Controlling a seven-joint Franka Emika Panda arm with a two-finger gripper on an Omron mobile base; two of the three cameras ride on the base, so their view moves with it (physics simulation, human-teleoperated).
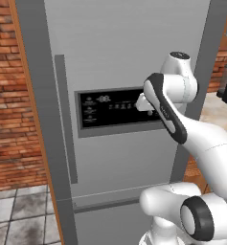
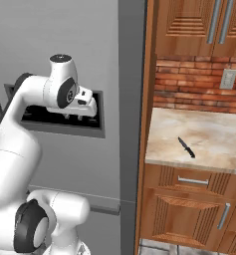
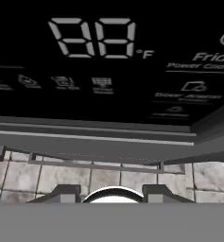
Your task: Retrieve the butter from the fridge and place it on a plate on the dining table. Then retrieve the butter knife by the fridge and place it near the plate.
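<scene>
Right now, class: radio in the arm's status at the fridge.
Gripper empty, up against black display panel. Tall grey fridge shut, handle untouched. Dark-handled butter knife on counter.

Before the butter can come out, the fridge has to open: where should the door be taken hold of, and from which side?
Grip the long vertical handle near the left edge of the fridge door. It is a slim upright bar, so likely come straight at the door's front with the fingers either side of it. The gripper now sits at the display panel, to the handle's right.
</scene>
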